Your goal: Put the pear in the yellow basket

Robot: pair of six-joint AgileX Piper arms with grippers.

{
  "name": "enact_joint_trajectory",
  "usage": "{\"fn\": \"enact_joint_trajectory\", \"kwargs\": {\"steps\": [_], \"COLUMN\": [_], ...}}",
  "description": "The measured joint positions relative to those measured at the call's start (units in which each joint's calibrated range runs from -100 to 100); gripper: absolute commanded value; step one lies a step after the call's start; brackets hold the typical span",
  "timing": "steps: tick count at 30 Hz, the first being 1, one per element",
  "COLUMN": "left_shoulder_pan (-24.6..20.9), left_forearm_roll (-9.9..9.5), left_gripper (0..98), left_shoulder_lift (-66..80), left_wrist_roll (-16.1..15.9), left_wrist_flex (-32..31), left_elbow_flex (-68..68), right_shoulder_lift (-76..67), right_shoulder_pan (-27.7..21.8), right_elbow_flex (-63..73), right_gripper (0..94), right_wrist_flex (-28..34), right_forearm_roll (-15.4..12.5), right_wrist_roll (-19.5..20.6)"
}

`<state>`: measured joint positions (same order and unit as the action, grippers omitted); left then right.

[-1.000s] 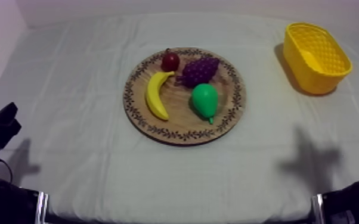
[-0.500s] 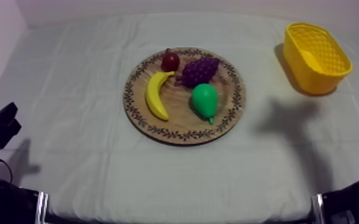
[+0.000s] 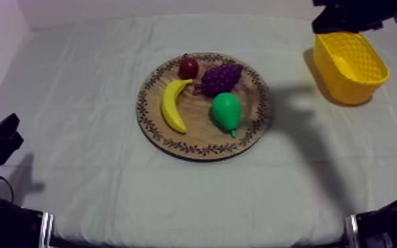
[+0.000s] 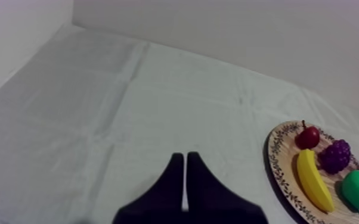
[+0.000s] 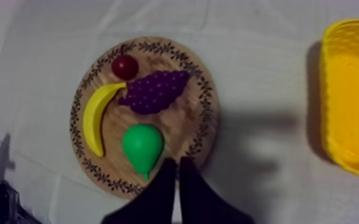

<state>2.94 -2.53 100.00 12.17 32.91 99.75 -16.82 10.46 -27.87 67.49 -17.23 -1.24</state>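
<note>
Grey-white cloth [image 3: 95, 79] lies bare on every side of the fruit, so there is ample room to travel. The round wooden board [image 3: 168, 142] sits mid-table; its patterned rim looks flat, no lip to clear. The yellow basket [image 3: 349, 92] stands well apart at my right, tall-walled, mouth up. The banana [image 3: 171, 105] lies on the board's left. The bunch of grapes [image 3: 219, 78] is just beyond the pear [image 3: 226, 111], which lies on the board's right half, stem toward the near rim. I judge it light, stiff, smooth plastic, likely slippery; grip across the fat belly. The small red fruit [image 3: 188, 68] is out of the way. My right gripper [image 5: 178, 179] hangs to the right of the board, fingers together, empty. My left gripper [image 4: 185, 179] is likewise closed on nothing.
</note>
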Motion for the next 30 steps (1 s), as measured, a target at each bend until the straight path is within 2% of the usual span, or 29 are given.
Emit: {"fn": "enact_joint_trajectory", "kwargs": {"steps": [4, 8, 11, 17, 20, 25, 30], "left_shoulder_pan": [0.0, 0.0, 0.0, 0.0, 0.0, 0.0, 0.0], "left_forearm_roll": [0.0, 0.0, 0.0, 0.0, 0.0, 0.0, 0.0], "left_gripper": [0.1, 0.1, 0.1, 0.1, 0.1, 0.1, 0.1], "left_shoulder_lift": [0.0, 0.0, 0.0, 0.0, 0.0, 0.0, 0.0], "left_wrist_roll": [0.0, 0.0, 0.0, 0.0, 0.0, 0.0, 0.0], "left_wrist_flex": [0.0, 0.0, 0.0, 0.0, 0.0, 0.0, 0.0], "left_elbow_flex": [0.0, 0.0, 0.0, 0.0, 0.0, 0.0, 0.0], "right_shoulder_lift": [3.14, 6.3, 8.51, 12.77, 14.94, 18.48, 22.93], "right_shoulder_pan": [2.2, 3.56, 4.6, 7.11, 8.36, 9.71, 10.4], "right_elbow_flex": [-0.76, -1.56, -1.8, -0.19, 1.15, 3.28, 4.74], "right_gripper": [4.5, 15.8, 28.1, 62.1, 74.0, 84.9, 88.1], "right_wrist_flex": [-2.17, -4.44, -6.36, -7.5, -7.61, -7.87, -9.03], "right_forearm_roll": [0.22, -0.15, -0.59, -1.06, -1.06, -0.25, 0.31], "right_wrist_roll": [1.24, 1.58, 1.72, 2.48, 3.22, 4.58, 5.26]}}
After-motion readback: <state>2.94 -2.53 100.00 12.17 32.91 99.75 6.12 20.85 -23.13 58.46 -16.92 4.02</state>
